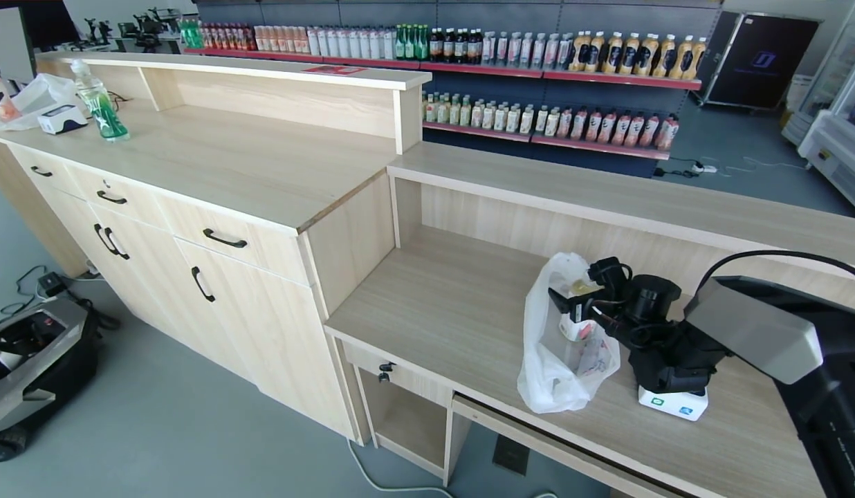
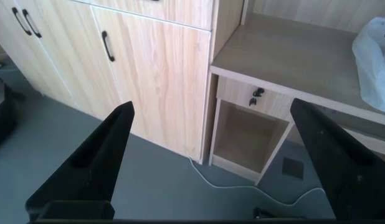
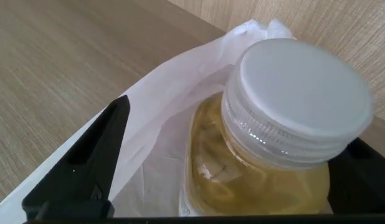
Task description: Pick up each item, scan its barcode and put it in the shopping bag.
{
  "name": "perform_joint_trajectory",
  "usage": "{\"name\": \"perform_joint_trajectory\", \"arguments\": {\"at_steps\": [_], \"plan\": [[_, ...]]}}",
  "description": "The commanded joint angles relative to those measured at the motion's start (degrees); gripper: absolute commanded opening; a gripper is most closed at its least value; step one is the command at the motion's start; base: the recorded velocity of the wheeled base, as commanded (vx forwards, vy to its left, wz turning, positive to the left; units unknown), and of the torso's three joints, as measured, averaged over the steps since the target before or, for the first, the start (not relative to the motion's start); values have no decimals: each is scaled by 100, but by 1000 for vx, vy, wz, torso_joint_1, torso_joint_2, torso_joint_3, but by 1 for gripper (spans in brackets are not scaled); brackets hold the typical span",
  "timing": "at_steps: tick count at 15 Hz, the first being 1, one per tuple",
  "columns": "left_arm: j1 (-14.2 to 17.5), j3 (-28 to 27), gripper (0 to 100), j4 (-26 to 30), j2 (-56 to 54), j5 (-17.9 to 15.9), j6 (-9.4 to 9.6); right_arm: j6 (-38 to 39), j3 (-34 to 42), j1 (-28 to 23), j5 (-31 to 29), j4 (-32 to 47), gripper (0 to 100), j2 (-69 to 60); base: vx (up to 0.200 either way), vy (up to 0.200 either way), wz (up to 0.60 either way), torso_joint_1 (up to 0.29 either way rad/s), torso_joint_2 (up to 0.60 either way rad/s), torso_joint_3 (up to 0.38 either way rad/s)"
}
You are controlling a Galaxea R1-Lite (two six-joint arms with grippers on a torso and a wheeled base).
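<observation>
Right gripper [image 1: 573, 308] sits at the mouth of the white shopping bag [image 1: 552, 373], its two black fingers [image 3: 86, 174] straddling a bottle [image 3: 267, 155] with a white screw cap and pale yellow contents. Bag film shows between one finger and the bottle, and the claw is open, not gripping it. The bag stands on the lower counter [image 1: 455, 290], just beside a small white box [image 1: 673, 402] under the arm. That counter has a pale wood grain and a raised back ledge (a drawer with a small lock [image 1: 384, 372] sits under its front edge).

Left gripper [image 2: 211, 106] hangs spread wide over the grey floor [image 2: 155, 180], before the cabinet doors [image 2: 149, 68].

Well apart, on the higher counter [image 1: 247, 166], a green bottle [image 1: 104, 111] stands upright near a small device [image 1: 61, 119]. Behind, red-edged shelves [image 1: 538, 69] hold rows of drink bottles.
</observation>
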Motion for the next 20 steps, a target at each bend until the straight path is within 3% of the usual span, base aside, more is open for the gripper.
{"name": "perform_joint_trajectory", "arguments": {"at_steps": [1,4,7,8,10,13,14,17,20], "plan": [[0,1,100,-1,1,0,-1,0,158,34,2,221,100,-922,0,0,0,0,0,0],[0,1,100,-1,1,0,-1,-43,1292,-80,160,976,100,-2961,0,0,0,0,0,0],[0,1,100,-1,1,0,-1,-281,2874,-590,362,1706,100,-5167,0,0,0,0,0,0],[0,1,100,-1,1,0,-1,-720,3305,-968,362,2224,100,-5861,0,0,0,0,0,0],[0,1,100,-1,1,0,-1,-1696,3911,-2260,476,3262,100,-6837,0,0,-600,-46,73,56],[0,1,100,-1,1,0,-1,-1740,4298,-3754,529,4835,100,-7566,0,0,-600,-162,318,149],[0,1,100,-1,1,0,-1,-1740,4333,-4009,520,5125,100,-7593,0,0,-600,-163,330,159],[0,1,100,-1,1,0,-1,-1713,4386,-4606,151,4993,100,-7303,0,0,-600,-178,339,165],[0,1,100,-1,1,0,-1,-1459,4403,-4958,160,3499,100,-6046,0,0,0,-94,191,93]]}}
